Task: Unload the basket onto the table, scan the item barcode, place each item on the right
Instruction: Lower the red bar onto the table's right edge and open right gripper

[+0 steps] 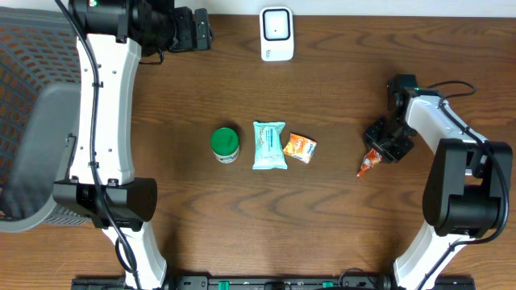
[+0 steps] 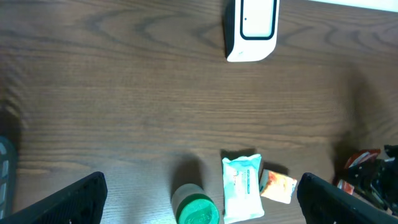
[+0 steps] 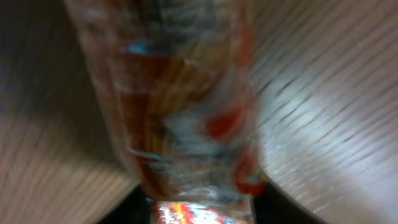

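- The right gripper (image 1: 385,147) seems clamped on one end of a red-and-orange crinkly plastic packet (image 1: 368,164) at the right of the brown wooden table (image 1: 339,225); the wrist view is blurred.
- The left gripper (image 2: 202,179) hangs at the far left, its jaws wide apart and holding nothing.
- 1 white boxy barcode scanner (image 1: 276,34) stands at the far centre.

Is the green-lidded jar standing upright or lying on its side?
Upright: overhead, the jar shows its round green lid facing up.

Dark wood-grain table (image 1: 339,242); grey mesh object (image 1: 32,121) at left edge; soft even light.
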Available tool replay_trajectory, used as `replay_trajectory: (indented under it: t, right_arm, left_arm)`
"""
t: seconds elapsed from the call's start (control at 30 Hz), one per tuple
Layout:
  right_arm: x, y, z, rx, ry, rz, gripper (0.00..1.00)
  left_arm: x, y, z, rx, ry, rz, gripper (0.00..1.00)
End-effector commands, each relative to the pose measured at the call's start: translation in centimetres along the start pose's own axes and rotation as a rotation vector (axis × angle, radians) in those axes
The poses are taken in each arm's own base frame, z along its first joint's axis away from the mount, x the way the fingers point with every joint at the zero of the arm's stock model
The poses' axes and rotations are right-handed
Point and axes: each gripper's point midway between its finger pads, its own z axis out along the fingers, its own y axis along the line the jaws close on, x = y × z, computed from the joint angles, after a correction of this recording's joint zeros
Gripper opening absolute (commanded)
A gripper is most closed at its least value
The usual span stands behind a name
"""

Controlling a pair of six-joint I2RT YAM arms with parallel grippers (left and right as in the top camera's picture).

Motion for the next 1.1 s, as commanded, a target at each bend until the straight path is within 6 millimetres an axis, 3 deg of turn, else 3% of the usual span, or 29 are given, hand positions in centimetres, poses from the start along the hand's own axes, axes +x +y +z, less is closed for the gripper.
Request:
replay_trajectory:
  t: [0.0, 0.1, 0.13, 0.27, 0.37, 0.47, 0.6, 0.63, 0.67, 0.7, 0.73, 0.77, 0.8, 0.93, 1.07]
  right_arm:
    - [-1.3, -1.3, -0.5, 0.05, -0.033, 0.026, 0.17]
    - [-2.9, -3.8, -2.1, 0.111, -0.031, 0.042, 0.07]
    - [-4.4, -5.8, -3.2, 0.149, -0.04, 0.059, 0.05]
    - [-8.9, -11.3, -5.5, 0.214, -0.097, 0.108, 0.1]
    - [-11.7, -15.4, -5.7, 0.216, -0.137, 0.196, 0.11]
    - [-15.2, -20.8, -5.1, 0.171, -0.194, 0.349, 0.15]
    - [-16.8, -24.6, -5.0, 0.16, -0.232, 0.45, 0.17]
    - [-17.1, -25.3, -5.0, 0.158, -0.241, 0.468, 0.22]
    - [-17.3, -26.0, -5.0, 0.153, -0.25, 0.487, 0.34]
    - [-17.5, -26.1, -5.0, 0.135, -0.251, 0.477, 0.53]
    - [-17.8, -25.8, -5.1, 0.102, -0.249, 0.453, 0.78]
    - [-18.1, -25.2, -5.2, 0.058, -0.247, 0.431, 0.92]
    - [-18.3, -24.6, -5.5, 0.021, -0.246, 0.415, 0.99]
    - [-18.7, -20.6, -8.3, -0.031, -0.241, 0.324, 0.99]
    - [-17.1, -15.4, -11.2, -0.031, -0.213, 0.209, 0.99]
  left_arm:
    - [0.0, 0.7, -0.2, -0.016, -0.001, 0.012, 0.98]
    - [-0.2, 0.9, -0.5, -0.019, -0.009, 0.006, 0.98]
    - [-0.3, 0.8, -0.9, -0.017, -0.02, 0.009, 0.98]
    - [-1.4, 0.1, -3.0, -0.006, -0.101, 0.029, 0.98]
    - [-2.6, -0.9, -6.0, 0.01, -0.206, 0.056, 0.98]
    - [-3.6, -2.5, -11.7, 0.032, -0.366, 0.097, 0.98]
    - [-3.3, -3.8, -16.6, 0.048, -0.484, 0.127, 0.98]
    - [-3.2, -4.0, -17.6, 0.047, -0.505, 0.131, 0.98]
    - [-3.0, -4.0, -18.7, 0.034, -0.53, 0.133, 0.98]
    - [-2.8, -3.8, -19.5, 0.021, -0.548, 0.132, 0.98]
    - [-2.7, -3.7, -20.4, 0.001, -0.57, 0.129, 0.98]
    - [-2.5, -3.5, -21.1, -0.016, -0.587, 0.126, 0.98]
    - [-2.4, -3.3, -21.9, -0.034, -0.606, 0.123, 0.98]
    - [-1.3, -2.8, -25.4, -0.088, -0.686, 0.114, 0.98]
    - [0.2, -3.2, -28.4, -0.09, -0.747, 0.119, 0.98]
